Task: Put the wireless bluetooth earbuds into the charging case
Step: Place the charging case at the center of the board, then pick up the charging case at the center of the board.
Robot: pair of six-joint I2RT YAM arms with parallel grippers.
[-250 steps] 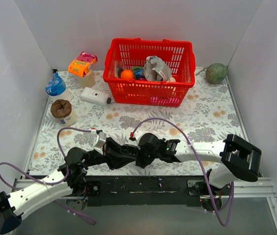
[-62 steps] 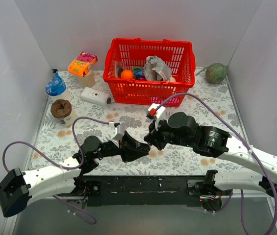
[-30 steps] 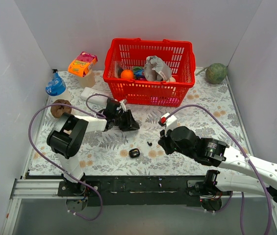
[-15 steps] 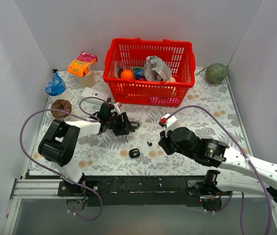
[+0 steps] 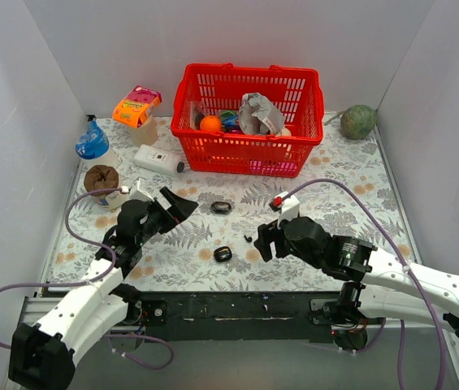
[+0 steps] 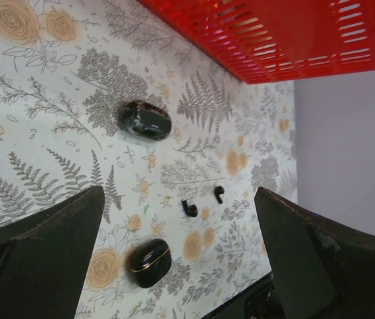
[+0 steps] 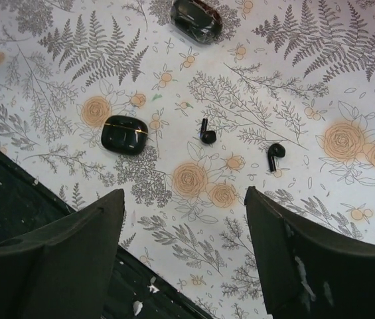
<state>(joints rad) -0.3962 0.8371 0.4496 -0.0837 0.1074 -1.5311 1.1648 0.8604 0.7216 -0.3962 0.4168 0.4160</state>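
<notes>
Two wireless bluetooth earbuds (image 7: 207,136) (image 7: 275,153) lie side by side on the flowered cloth; the left wrist view shows them too (image 6: 189,209) (image 6: 218,194). The charging case (image 5: 223,254), a black oval with a thin gold seam (image 7: 125,135) (image 6: 147,262), lies shut just left of them. A second glossy black oval piece (image 5: 222,206) (image 6: 145,120) (image 7: 196,20) rests farther back. My left gripper (image 5: 179,201) (image 6: 178,193) is open and empty, left of that piece. My right gripper (image 5: 261,242) (image 7: 184,193) is open and empty, hovering near the earbuds.
A red basket (image 5: 245,150) full of items stands at the back. At the back left are a white box with a black cap (image 5: 158,160), a blue-capped bottle (image 5: 93,146), a brown-topped cup (image 5: 101,183) and an orange packet (image 5: 136,106). A green ball (image 5: 358,121) sits back right.
My left arm drew back toward the left; its jaws opened, leaving the second black oval piece on the cloth. My right gripper's jaws opened after it rose and moved right.
</notes>
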